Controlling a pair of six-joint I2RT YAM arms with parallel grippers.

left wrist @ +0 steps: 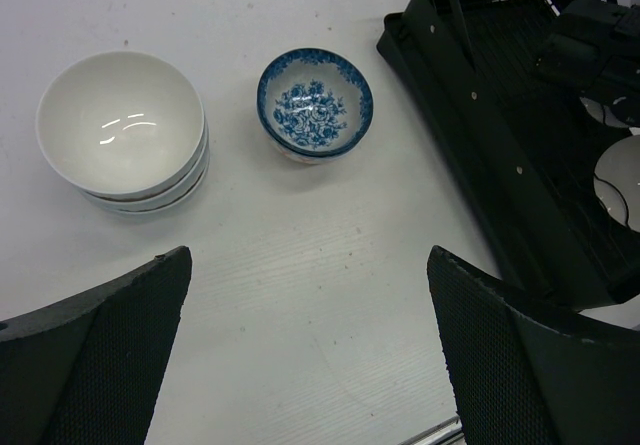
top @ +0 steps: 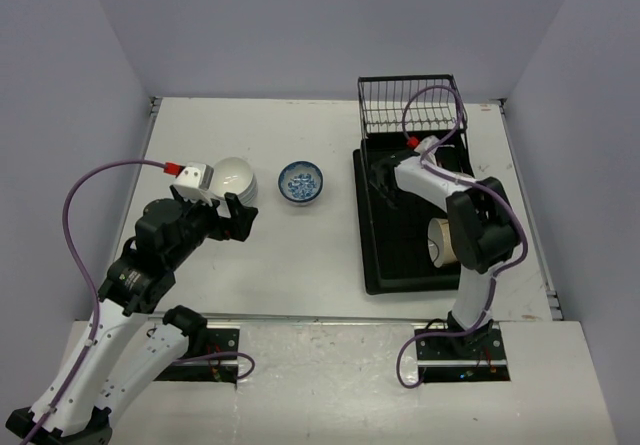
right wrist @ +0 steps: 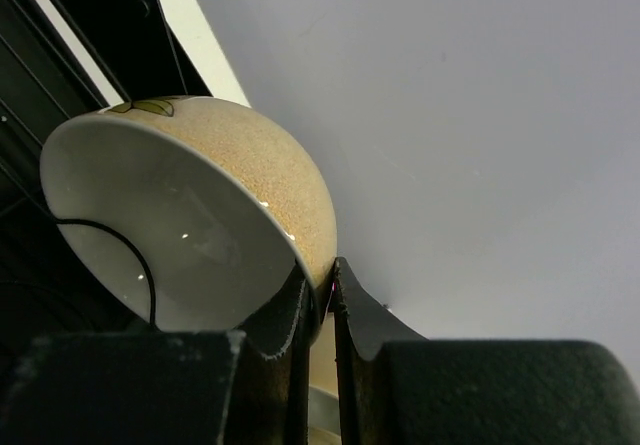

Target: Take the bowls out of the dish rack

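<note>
The black dish rack (top: 395, 265) fills the right side of the top view, with a beige bowl (top: 437, 242) lying on its side in its lower part beside the right arm. At centre frame, left of the rack, a stack of white bowls (left wrist: 120, 130) and a blue-and-white bowl (left wrist: 315, 105) stand upright just beside each other on the table (top: 300, 255). The right gripper (right wrist: 322, 290) is clenched on the rim of a tilted speckled tan bowl (right wrist: 250, 185) at the left of its wrist view; the left gripper (left wrist: 308, 265) hangs released, fingers wide, above the table near the two.
</note>
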